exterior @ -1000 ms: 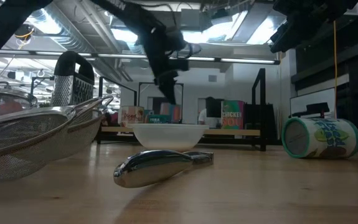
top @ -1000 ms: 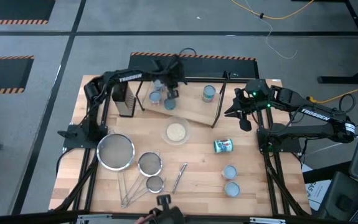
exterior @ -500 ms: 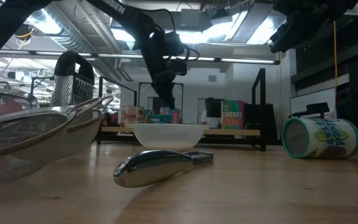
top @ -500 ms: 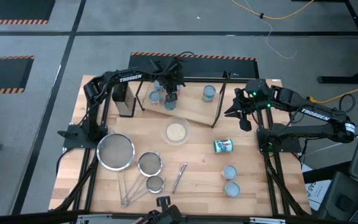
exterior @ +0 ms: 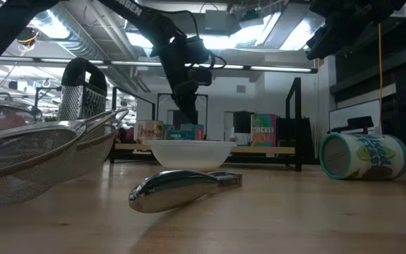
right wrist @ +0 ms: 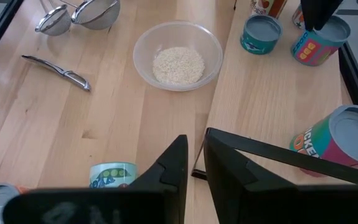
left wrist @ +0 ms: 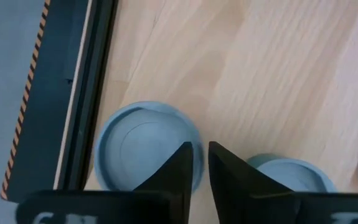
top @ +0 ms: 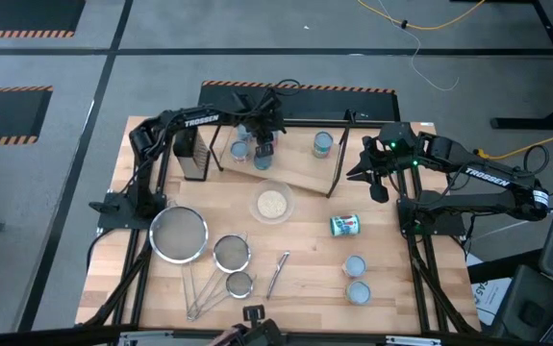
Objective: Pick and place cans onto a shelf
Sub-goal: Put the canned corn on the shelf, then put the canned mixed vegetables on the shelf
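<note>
Your left gripper (top: 263,146) hangs over the far left part of the shelf (top: 300,171), its fingers (left wrist: 182,163) pressed nearly together and holding nothing, right above four upright cans (left wrist: 146,143) that stand close beside each other there; a fifth can (top: 322,144) stands farther right on the same board. Your right gripper (top: 376,183) waits off the shelf's right end, its fingers (right wrist: 174,163) likewise drawn close and empty. On the worktop (top: 314,279) you have one can on its side (top: 344,225) right of the bowl of grains (top: 272,204), and two more upright (top: 355,266) near the front right corner.
</note>
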Tool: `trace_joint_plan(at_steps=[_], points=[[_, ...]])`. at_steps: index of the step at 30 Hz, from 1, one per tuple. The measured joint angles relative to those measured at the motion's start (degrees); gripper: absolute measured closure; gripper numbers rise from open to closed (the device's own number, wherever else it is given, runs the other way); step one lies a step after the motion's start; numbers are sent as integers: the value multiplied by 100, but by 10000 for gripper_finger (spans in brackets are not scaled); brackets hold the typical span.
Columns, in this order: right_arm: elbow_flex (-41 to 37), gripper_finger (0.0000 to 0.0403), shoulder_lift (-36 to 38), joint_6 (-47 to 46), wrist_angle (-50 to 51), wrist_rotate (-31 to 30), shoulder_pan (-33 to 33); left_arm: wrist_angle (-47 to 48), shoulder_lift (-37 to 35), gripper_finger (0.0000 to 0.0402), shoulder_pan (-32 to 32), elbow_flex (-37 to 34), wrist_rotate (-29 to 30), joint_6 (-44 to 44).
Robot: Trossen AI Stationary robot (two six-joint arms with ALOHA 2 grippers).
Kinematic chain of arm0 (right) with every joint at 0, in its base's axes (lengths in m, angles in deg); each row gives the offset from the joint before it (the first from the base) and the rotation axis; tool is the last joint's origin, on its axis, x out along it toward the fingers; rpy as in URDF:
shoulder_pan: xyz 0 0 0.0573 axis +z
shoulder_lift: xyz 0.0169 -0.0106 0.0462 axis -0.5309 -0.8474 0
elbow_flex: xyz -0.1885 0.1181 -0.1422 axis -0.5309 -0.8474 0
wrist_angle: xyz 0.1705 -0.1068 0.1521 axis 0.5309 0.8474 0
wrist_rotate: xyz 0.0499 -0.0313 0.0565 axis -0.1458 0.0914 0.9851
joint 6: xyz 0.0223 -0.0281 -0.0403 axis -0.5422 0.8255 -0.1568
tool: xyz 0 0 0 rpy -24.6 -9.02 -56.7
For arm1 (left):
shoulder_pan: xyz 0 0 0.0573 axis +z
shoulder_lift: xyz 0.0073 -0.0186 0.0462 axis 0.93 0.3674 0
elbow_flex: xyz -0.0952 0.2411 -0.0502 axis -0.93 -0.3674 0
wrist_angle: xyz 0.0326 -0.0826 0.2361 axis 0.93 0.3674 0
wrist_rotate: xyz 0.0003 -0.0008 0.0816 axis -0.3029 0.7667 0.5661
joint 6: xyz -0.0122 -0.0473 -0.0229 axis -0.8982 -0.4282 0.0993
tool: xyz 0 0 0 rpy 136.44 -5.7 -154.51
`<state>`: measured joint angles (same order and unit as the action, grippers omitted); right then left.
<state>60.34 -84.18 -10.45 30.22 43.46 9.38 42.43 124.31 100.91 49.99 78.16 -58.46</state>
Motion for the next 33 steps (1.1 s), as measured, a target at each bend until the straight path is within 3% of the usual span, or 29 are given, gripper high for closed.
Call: trace_joint_plan(at_steps=[8,15,21,27,33], points=[[0,345,2,-35,211,0,1,8,-53,335,-75,-2,90,45],[2,345,444,-752,720,-6,-1,-18,-669,338,-282,0,95,36],[-30,345,1164,-1949,1295,2,4,130,-1476,334,-566,4,81,-441],[-868,345,2049,-2931,1182,2,15,420,-2004,334,-1157,4,48,-914],[-1696,345,2772,-3611,1160,184,15,496,-2085,334,-1893,4,124,-1144]])
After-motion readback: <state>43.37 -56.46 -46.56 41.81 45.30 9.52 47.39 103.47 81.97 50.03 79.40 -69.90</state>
